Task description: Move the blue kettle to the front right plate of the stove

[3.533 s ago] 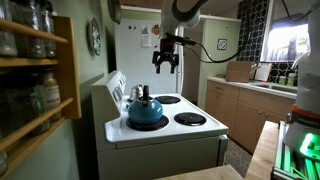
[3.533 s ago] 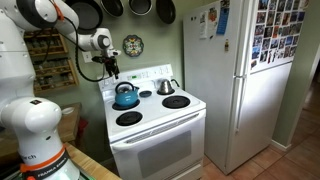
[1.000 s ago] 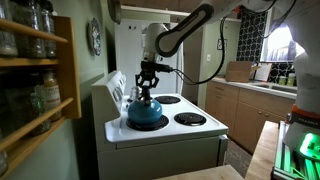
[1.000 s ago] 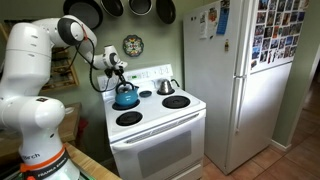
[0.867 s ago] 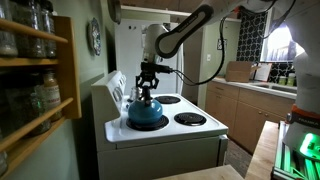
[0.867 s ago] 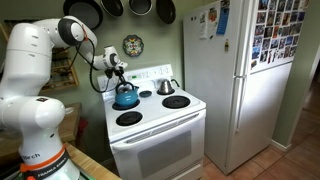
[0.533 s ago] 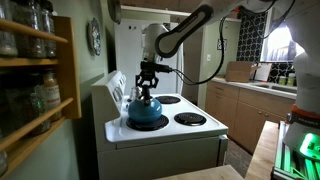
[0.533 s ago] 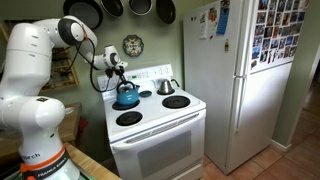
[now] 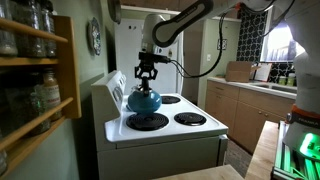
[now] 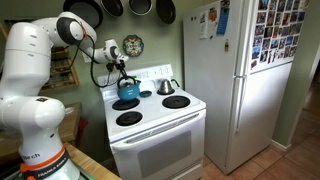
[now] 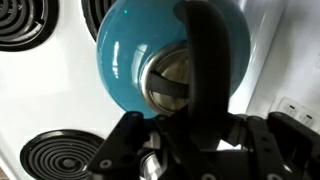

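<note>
The blue kettle (image 9: pixel 143 99) (image 10: pixel 128 90) hangs in the air just above the back left burner (image 9: pixel 148 122) of the white stove (image 9: pixel 170 135) (image 10: pixel 160 135). My gripper (image 9: pixel 146 76) (image 10: pixel 124 71) is shut on its dark arched handle from above. The wrist view looks down on the glossy blue body (image 11: pixel 130 50), with the handle (image 11: pixel 205 60) running between the fingers of the gripper (image 11: pixel 195 120). The front right plate (image 10: pixel 176 101) (image 9: pixel 167 99) is bare, to the kettle's right in an exterior view.
A small silver kettle (image 10: pixel 166 87) stands at the stove's back right, close to the blue one. The slanted control panel (image 10: pixel 140 75) rises behind the burners. A white fridge (image 10: pixel 235 90) stands beside the stove. Wooden shelves with jars (image 9: pixel 35 80) flank the other side.
The gripper has risen with the blue kettle, which has lifted off the back left burner. That burner now shows bare below it.
</note>
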### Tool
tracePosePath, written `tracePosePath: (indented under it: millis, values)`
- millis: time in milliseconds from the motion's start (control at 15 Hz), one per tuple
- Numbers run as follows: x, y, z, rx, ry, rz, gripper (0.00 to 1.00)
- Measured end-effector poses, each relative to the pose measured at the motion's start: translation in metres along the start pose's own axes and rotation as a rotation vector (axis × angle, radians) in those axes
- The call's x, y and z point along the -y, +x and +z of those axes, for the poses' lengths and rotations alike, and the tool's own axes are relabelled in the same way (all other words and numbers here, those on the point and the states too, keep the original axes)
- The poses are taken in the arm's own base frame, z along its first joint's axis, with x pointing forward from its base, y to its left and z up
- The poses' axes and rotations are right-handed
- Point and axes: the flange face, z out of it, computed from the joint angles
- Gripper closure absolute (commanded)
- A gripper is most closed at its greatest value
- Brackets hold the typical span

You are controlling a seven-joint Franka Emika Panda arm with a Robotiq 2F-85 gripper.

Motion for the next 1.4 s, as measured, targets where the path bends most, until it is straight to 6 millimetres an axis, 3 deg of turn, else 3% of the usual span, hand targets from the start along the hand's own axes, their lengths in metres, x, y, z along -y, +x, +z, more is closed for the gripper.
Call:
tracePosePath:
  millis: [333, 733, 1400]
  values:
    - [-0.014, 0.021, -0.028, 0.003, -0.042, 0.036, 0.98]
    - [-0.037, 0.043, -0.047, -0.002, -0.065, 0.081, 0.98]
    - [-0.081, 0.034, -0.092, -0.003, -0.085, 0.107, 0.98]
